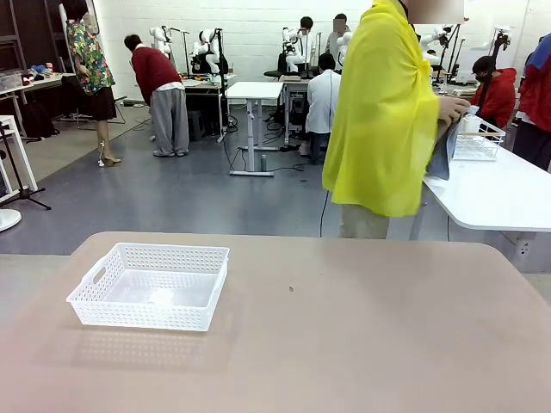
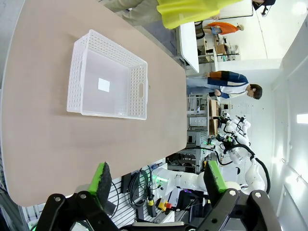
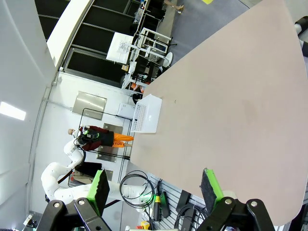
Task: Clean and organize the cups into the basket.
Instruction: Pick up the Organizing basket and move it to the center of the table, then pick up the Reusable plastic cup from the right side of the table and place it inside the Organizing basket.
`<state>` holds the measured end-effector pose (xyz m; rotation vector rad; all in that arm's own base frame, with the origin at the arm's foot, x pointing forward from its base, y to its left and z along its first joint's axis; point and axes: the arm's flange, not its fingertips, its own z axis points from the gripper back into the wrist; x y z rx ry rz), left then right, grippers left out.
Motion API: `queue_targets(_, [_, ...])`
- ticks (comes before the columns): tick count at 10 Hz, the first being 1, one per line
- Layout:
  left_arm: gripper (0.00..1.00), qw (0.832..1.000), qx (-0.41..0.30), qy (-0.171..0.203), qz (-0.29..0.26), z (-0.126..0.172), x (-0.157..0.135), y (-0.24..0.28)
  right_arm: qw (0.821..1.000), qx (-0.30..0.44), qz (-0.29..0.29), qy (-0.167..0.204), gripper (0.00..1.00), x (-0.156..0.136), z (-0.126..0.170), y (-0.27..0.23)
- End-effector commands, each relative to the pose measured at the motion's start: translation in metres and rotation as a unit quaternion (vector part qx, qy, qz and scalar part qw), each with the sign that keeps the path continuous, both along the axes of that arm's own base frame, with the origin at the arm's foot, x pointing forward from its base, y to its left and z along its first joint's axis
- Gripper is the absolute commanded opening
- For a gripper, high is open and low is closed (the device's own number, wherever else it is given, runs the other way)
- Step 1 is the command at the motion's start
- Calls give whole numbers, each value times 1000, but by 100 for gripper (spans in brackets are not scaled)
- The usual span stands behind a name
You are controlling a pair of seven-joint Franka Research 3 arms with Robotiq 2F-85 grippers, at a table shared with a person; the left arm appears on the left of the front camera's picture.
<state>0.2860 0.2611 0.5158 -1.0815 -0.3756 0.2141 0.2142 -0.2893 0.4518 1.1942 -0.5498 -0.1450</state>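
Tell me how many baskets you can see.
2. The white lattice basket sits at the left of the brown table; a wire basket stands on the white table far right, by the person in yellow. More may be hidden.

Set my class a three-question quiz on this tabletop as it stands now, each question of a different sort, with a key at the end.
1. True or false: a cup lies inside the white basket.
2. Multiple choice: the left gripper is A) open and holding nothing, B) shut on the basket's rim, C) shut on a cup.
3. Short answer: on the table, does the basket sit toward the robot's left or its right?
Key: 1 false, the basket holds no cup. 2 A. 3 left.
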Motion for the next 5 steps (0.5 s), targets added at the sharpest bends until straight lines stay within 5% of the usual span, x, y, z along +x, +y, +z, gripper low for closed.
queue_targets(1, [100,1000,-3,-3,-2,0,0,0,1000,4,2,1,100,-1,2,-1])
queue_targets(5, [100,1000,-3,-3,-2,0,0,0,1000,4,2,1,100,-1,2,-1])
